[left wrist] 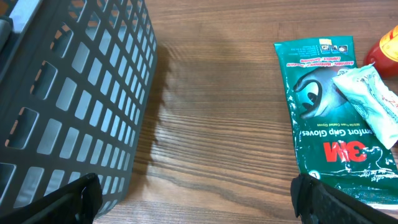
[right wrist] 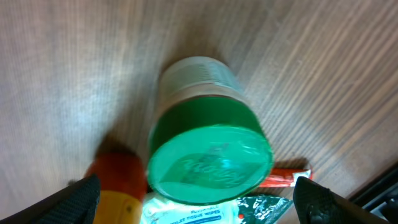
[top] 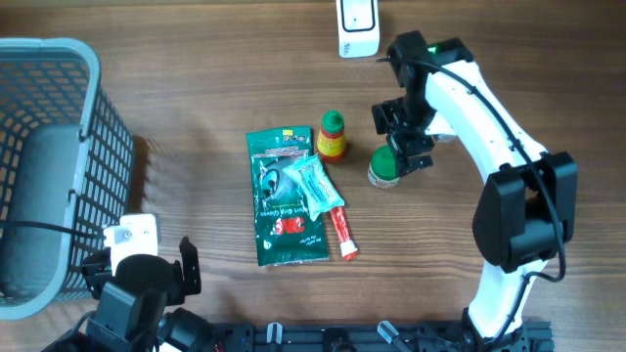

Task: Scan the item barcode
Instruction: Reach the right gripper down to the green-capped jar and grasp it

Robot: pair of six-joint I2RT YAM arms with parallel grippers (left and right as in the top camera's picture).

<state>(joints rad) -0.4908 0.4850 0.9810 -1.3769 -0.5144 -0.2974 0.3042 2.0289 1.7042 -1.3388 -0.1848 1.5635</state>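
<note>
Several items lie mid-table: a green glove packet [top: 284, 200], a pale wipes pack [top: 315, 183] on top of it, a red tube [top: 342, 230], a red-and-yellow bottle [top: 333, 137] and a green-lidded jar [top: 384, 166]. My right gripper [top: 399, 140] hovers open just above the jar. In the right wrist view the jar's green lid [right wrist: 211, 152] sits between the spread fingers [right wrist: 323, 202], untouched. My left gripper [left wrist: 196, 196] is open over bare wood near the table's front left, with the glove packet [left wrist: 329, 118] to its right. No barcode shows in any view.
A grey mesh basket [top: 93, 147] fills the left side, and its wall [left wrist: 74, 93] stands close beside my left gripper. A white scanner-like device [top: 357, 24] sits at the back edge. The bottle [right wrist: 121, 180] and the wipes pack [right wrist: 186, 214] sit a little apart from the jar.
</note>
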